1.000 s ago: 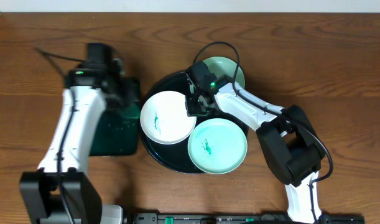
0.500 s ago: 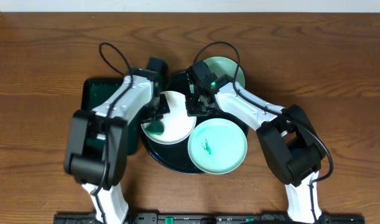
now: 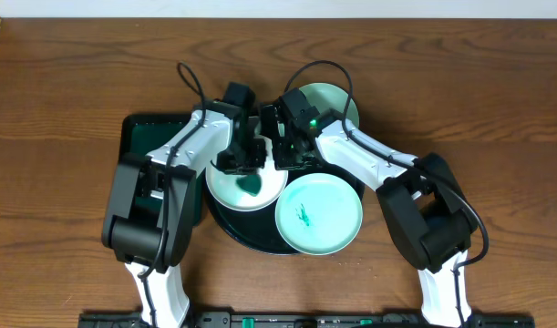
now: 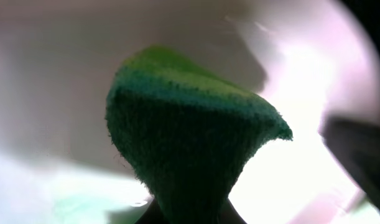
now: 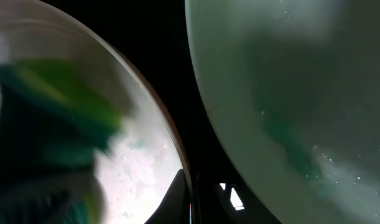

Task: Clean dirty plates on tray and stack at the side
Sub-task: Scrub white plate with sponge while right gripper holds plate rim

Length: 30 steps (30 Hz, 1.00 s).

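Left gripper (image 3: 244, 164): moves from dark-green tray (image 3: 146, 137) to above white plate (image 3: 225, 187) | green cloth (image 3: 251, 185): now on plate centre

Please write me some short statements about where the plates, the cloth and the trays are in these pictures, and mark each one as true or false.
1. The left gripper holds a green cloth down on the white plate. True.
2. The three plates are stacked on the bare table. False: none is stacked. The white plate and the front turquoise plate lie side by side on the black tray.
3. The front turquoise plate has a small teal scribble in its centre. True.
4. The dark-green tray stands on the robot's right of the black tray. False: it stands on the left.
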Tool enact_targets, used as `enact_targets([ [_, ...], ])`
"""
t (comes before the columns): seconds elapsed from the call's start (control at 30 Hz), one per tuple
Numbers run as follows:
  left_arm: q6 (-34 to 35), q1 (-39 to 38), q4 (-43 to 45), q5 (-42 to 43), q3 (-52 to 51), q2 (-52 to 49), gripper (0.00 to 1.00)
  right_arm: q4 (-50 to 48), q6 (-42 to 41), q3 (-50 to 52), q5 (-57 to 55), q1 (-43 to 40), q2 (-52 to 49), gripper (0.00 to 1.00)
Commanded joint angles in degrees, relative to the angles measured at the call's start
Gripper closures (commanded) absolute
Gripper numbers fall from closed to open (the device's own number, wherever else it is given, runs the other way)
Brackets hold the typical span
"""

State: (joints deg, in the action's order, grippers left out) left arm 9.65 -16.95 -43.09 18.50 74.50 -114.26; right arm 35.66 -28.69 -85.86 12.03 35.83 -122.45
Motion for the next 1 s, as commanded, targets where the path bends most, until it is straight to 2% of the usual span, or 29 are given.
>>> enact_targets([
  [0.0, -4.72, -0.02, 0.83, 4.0, -1.29, -3.61, 0.93, -0.5, 0.02, -0.59, 0.28, -0.26, -1.46, 0.99],
  [0.07, 1.99, 0.98, 1.51, -2.8, -1.29, -3.61, 0.93, -0.5, 0.02, -0.59, 0.28, -0.15, -1.46, 0.99],
  [0.17, 18.69, 3.02, 0.7, -18.34, -1.29, -3.61, 0.93, -0.48, 0.02, -0.59, 0.28, -0.11, -1.46, 0.99],
  [0.23, 26.86, 3.74, -1.11, -24.72, -1.29, -3.61, 0.93, -0.48, 0.02, -0.59, 0.26, -0.11, -1.46, 0.99],
  [0.3, 30.73, 4.11, -2.71, -27.89, -1.29, -3.61, 0.93, -0.48, 0.02, -0.59, 0.28, -0.11, -1.46, 0.99],
  [0.43, 29.83, 3.52, -5.4, -26.69, -1.31, -3.61, 0.93, -0.52, 0.02, -0.59, 0.26, -0.11, -1.46, 0.99],
  [0.6, 14.86, 1.44, -5.97, -11.28, -1.31, -3.61, 0.93, -0.55, 0.02, -0.59, 0.28, -0.11, -1.46, 0.99],
  [0.63, 8.33, 0.52, -5.4, -3.61, -1.31, -3.61, 0.93, -0.55, 0.02, -0.59, 0.28, -0.11, -1.46, 0.99],
  [0.73, 0.5, 0.0, -3.74, 6.95, -1.25, -3.61, 0.93, -0.52, 0.02, -0.59, 0.28, -0.11, -1.46, 0.99],
  [0.8, 0.24, 0.46, -1.97, 7.32, -1.2, -3.61, 0.93, -0.52, 0.02, -0.59, 0.26, -0.11, -1.46, 0.99],
  [0.87, 1.86, 1.29, 0.02, 4.15, -1.2, -3.61, 0.93, -0.52, 0.02, -0.59, 0.26, -0.11, -1.46, 0.99],
  [0.97, 10.56, 2.73, 1.27, -8.61, -1.2, -3.61, 0.93, -0.59, 0.02, -0.59, 0.26, -0.11, -1.46, 0.99],
])
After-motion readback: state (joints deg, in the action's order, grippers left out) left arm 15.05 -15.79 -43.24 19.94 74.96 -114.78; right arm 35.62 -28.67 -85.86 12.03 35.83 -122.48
